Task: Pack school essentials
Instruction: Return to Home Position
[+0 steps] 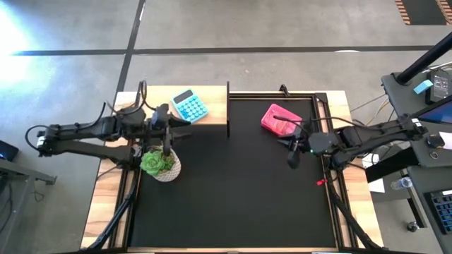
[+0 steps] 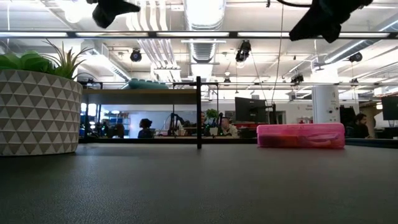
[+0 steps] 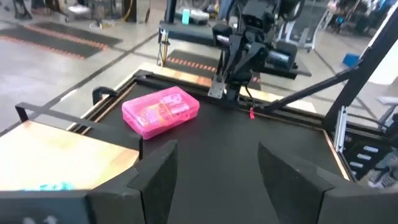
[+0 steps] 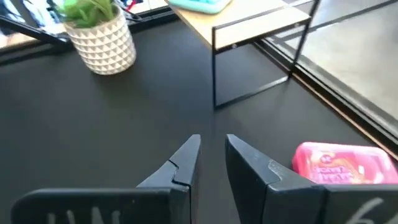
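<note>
A shut pink case (image 1: 281,120) lies flat on the black mat (image 1: 233,190) at the far right; it also shows in the left wrist view (image 3: 161,111). The school essentials in view are this case and the teal calculator. My left gripper (image 3: 217,168) hangs open in the air at the table's left, above the potted plant (image 1: 159,164), pointing across the mat toward the case. My right gripper (image 4: 212,149) hangs in the air at the right, just nearer than the case. Only a narrow gap separates its fingertips, and nothing is between them.
A wooden shelf (image 1: 205,106) on a thin black frame stands at the far left, with a teal calculator (image 1: 189,106) on it. The plant in its white patterned pot (image 2: 37,106) stands on the mat's left side. The middle and near part of the mat is bare.
</note>
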You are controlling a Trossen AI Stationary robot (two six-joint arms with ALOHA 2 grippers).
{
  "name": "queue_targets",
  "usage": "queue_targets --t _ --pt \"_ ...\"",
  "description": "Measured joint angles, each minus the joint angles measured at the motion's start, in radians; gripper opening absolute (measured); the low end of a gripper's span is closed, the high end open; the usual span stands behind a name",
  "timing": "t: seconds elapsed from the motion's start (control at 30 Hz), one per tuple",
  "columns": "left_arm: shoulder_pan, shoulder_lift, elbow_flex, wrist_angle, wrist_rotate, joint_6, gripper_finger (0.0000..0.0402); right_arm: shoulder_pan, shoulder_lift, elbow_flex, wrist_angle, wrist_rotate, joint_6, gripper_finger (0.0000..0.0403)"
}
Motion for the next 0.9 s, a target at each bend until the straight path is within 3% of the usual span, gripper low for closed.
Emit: queue_targets --t 0.23,0.43,0.7,0.9 --pt "0.000 -0.163 -0.236 0.212 0.010 -0.005 0.0205 0.070 -0.007 -0.079 0.048 0.042 0.071 0.0063" --pt "0.001 -0.256 -0.378 0.357 0.019 -0.005 0.0205 0.091 -0.019 -0.206 0.269 0.036 0.072 0.0063" --pt "0.001 -0.321 -0.496 0.369 0.020 -0.032 0.0205 0.091 -0.019 -0.382 0.584 0.034 0.083 0.0063" --pt "0.001 -0.341 -0.610 0.526 0.022 -0.032 0.0205 0.091 -0.018 -0.473 0.739 0.034 0.100 0.0063"
